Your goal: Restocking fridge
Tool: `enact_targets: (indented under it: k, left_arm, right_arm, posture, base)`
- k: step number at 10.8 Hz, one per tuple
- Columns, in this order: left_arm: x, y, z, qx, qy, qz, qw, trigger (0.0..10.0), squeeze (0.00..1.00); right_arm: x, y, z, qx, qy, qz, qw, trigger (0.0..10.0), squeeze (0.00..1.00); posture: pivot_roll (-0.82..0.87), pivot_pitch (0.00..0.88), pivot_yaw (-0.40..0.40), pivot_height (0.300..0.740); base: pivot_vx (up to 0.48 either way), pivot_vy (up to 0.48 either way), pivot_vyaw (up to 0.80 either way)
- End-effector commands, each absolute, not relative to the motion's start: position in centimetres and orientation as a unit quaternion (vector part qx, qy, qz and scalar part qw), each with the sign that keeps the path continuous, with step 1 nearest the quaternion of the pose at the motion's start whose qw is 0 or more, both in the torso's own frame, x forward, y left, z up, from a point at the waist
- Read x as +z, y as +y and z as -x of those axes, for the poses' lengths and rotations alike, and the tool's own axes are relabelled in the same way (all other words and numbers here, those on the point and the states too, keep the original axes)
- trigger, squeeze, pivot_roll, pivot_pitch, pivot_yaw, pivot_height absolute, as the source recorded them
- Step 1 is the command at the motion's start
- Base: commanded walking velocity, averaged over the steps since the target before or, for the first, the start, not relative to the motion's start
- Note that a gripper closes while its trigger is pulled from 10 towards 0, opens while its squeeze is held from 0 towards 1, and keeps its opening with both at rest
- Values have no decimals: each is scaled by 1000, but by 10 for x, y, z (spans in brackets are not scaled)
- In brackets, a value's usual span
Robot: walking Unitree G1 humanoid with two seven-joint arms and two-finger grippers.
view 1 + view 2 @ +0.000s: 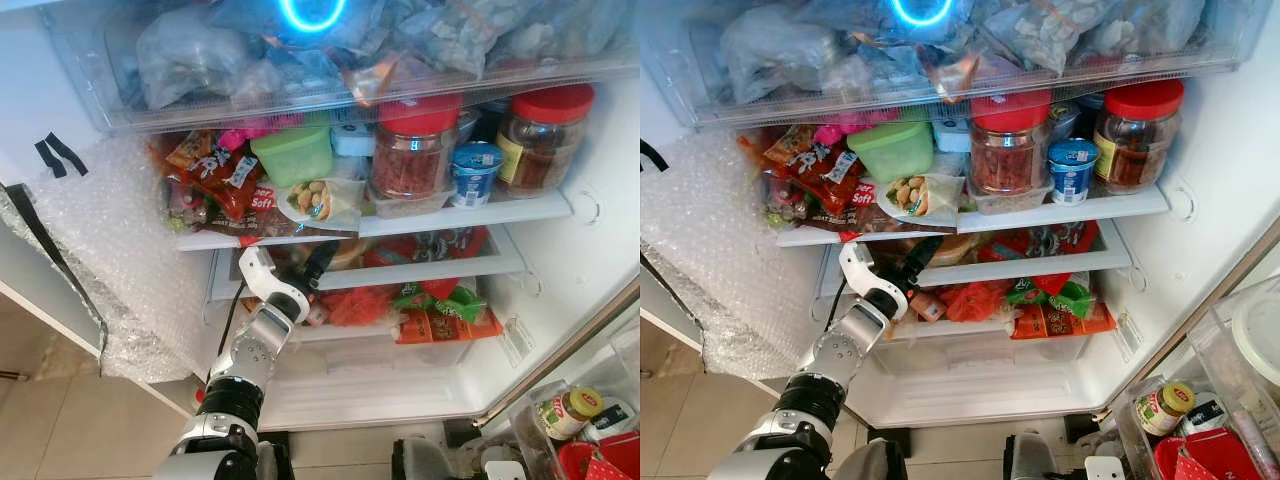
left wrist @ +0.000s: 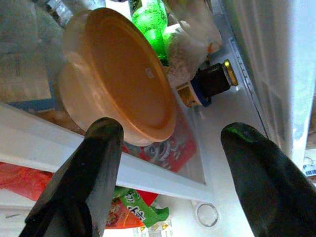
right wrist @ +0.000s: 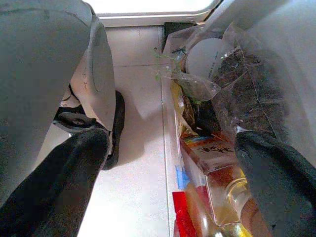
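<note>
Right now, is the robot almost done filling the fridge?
Hard to say. Done: the fridge shelf already holds jars and packets. In hand: nothing; the left gripper is open inside the fridge, just short of an orange-lidded tub on the lower shelf. Left: unclear; the right gripper hangs open over the fridge door's bin of bottles and bags, already stored.

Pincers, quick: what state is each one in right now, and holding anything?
Left pincer: open, empty, reaching into the fridge toward the orange-lidded tub.
Right pincer: open, empty, hanging low over the floor.
</note>
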State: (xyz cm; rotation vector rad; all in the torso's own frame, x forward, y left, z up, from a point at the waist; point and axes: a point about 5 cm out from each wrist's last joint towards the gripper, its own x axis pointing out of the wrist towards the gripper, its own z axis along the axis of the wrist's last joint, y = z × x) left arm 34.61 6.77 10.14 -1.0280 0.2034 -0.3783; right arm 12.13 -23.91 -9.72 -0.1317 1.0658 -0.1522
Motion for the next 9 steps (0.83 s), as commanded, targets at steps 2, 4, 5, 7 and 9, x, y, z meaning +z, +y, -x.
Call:
enact_targets:
  k: [2, 4, 5, 7, 9]
  left_arm:
    - [104, 45, -348, -189, 106, 501, 838, 10000, 0]
    - [100, 37, -348, -195, 122, 494, 838, 10000, 0]
    - [93, 38, -342, -216, 125, 450, 858, 10000, 0]
    - [86, 55, -325, -246, 94, 366, 892, 10000, 0]
    - [93, 64, -310, -279, 65, 296, 911, 10000, 0]
  right_arm:
    - [-98, -230, -126, -61, 501, 53, 862, 10000, 0]
    - [-98, -230, -126, -61, 501, 53, 861, 10000, 0]
    - [-98, -230, -126, -63, 500, 51, 862, 10000, 0]
    - [-98, -230, -127, -63, 500, 49, 862, 10000, 0]
    - [-97, -229, -127, -61, 501, 49, 862, 10000, 0]
  posture:
    - [-193, 66, 116, 650]
    - [-199, 66, 117, 650]
    - [-197, 67, 124, 650]
    - [-173, 71, 121, 650]
    - [-164, 69, 123, 650]
  base:
    - [0, 0, 0]
    - [0, 0, 0]
    - [0, 0, 0]
    - [0, 0, 0]
    - [0, 0, 0]
